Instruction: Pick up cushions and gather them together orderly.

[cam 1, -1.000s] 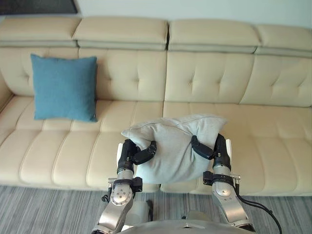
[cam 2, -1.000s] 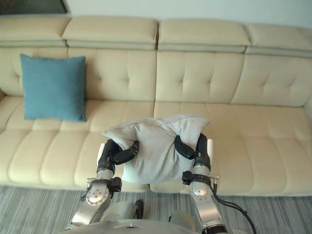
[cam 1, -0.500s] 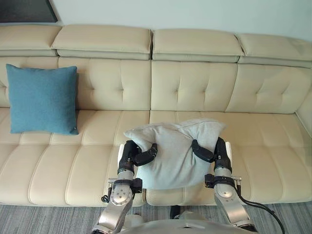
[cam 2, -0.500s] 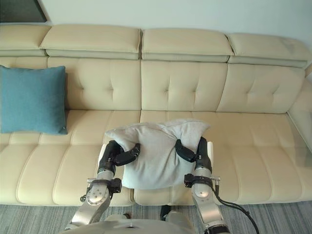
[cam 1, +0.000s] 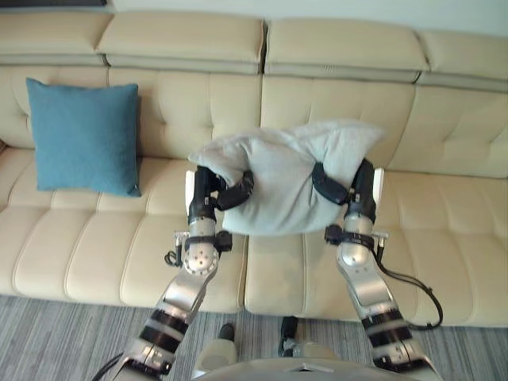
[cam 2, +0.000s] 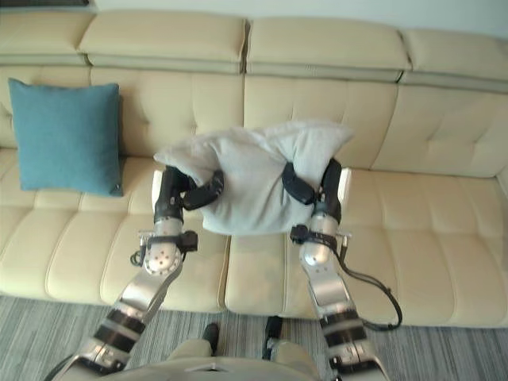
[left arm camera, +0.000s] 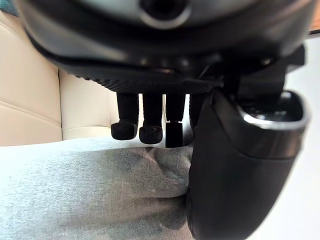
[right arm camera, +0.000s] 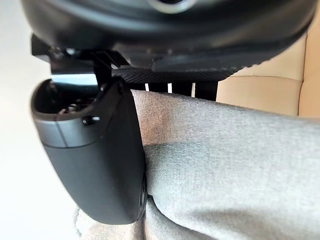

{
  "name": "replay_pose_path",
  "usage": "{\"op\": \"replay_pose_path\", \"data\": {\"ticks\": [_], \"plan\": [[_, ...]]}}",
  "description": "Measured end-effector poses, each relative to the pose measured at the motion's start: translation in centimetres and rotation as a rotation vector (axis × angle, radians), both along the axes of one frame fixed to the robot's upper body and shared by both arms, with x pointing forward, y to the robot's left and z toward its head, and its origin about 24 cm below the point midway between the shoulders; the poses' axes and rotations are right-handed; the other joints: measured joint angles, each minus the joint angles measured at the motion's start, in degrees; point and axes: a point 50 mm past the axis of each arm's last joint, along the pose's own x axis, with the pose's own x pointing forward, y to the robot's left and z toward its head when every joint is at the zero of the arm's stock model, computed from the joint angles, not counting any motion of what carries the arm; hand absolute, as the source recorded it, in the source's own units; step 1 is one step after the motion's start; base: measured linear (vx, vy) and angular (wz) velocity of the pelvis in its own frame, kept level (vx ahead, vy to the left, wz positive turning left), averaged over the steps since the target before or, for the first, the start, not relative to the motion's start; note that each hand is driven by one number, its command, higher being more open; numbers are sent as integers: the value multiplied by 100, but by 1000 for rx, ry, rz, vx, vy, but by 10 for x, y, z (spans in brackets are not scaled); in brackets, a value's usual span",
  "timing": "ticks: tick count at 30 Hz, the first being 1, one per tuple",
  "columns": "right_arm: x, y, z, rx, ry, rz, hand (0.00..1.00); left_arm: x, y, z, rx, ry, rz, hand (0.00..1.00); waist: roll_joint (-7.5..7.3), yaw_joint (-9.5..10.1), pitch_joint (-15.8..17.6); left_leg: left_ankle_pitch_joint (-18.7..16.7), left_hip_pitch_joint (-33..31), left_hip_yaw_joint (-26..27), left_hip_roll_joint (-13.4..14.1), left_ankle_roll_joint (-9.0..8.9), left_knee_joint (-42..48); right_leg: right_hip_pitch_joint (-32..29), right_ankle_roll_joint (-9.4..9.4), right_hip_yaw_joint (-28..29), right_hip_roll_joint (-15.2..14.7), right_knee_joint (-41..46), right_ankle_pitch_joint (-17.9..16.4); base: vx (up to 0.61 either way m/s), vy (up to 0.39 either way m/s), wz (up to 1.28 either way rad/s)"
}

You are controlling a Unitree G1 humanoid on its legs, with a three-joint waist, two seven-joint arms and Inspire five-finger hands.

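L hand [cam 1: 206, 189] + R hand [cam 1: 359, 187] both clamp grey cushion [cam 1: 287, 175], held above beige sofa [cam 1: 103, 255] seat. Blue cushion [cam 1: 83, 136] upright vs backrest. Grey striped carpet [cam 1: 48, 333].

Head eyes overlook the sofa [cam 1: 79, 254]; wrist cameras hug grey cushion [left arm camera: 75, 200].

Sofa [cam 1: 444, 238] cut off at both sides. Dark strip [cam 1: 48, 2] in the top left corner is cropped, can't tell what it is. Grey cushion [cam 1: 286, 178] covers a patch of the sofa's backrest and seat behind it. Left hand [cam 1: 205, 190] and right hand [cam 1: 361, 186]: seen from the head, fingers hidden behind the cushion, thumbs on its front. Right wrist view: fingers [right arm camera: 157, 88] mostly buried behind the cloth fold, just short stubs. Both wrist views crop the cushion at their edges.
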Motion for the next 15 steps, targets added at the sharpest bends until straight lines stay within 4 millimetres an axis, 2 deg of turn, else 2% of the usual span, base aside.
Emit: {"op": "replay_pose_path", "data": {"ticks": [1,3,4,5,8,9,13,14,15], "plan": [[12,4,12,-16,-42,-6,0,9,0,11,6,-45,18,0,6,22,150,23,-116,-4,-6,-14,47,-98,-20,2,-4,0,59,-143,-17,1],[22,9,25,-17,-94,-13,0,21,0,26,5,-101,43,0,2,68,340,27,-360,-3,-5,-21,185,-316,-49,12,-16,66,111,-148,-7,-1],[23,9,27,-17,-97,-14,0,22,0,28,5,-105,45,0,6,74,354,29,-384,-4,-6,-24,199,-338,-52,12,-18,74,114,-143,5,-2],[30,13,40,-16,-146,-24,0,32,-1,44,9,-166,72,0,2,139,522,40,-702,4,-6,-46,347,-676,-68,22,-48,253,128,-101,7,0],[39,18,53,-18,-180,-39,0,43,-2,64,1,-230,108,0,-3,206,721,53,-1037,22,3,-72,518,-1023,-92,36,-56,433,145,-112,2,-2],[44,20,61,-13,-202,-49,0,50,-3,77,-4,-272,125,0,0,241,833,61,-1242,28,10,-89,616,-1225,-115,38,-57,517,161,-48,-2,-4],[50,27,77,25,-247,-64,0,59,-4,106,-30,-361,154,0,8,243,1131,72,-1441,37,28,-123,729,-1432,-137,42,-53,617,176,-8,0,-1],[51,28,80,33,-256,-68,0,61,-4,111,-33,-377,157,100,9,242,1199,76,-1448,37,34,-129,732,-1438,-142,42,-49,617,181,0,0,0],[54,29,82,47,-259,-75,0,63,-4,116,-32,-393,164,100,5,242,1216,81,-1509,35,47,-136,740,-1499,-147,39,-45,621,185,0,0,0]]}}
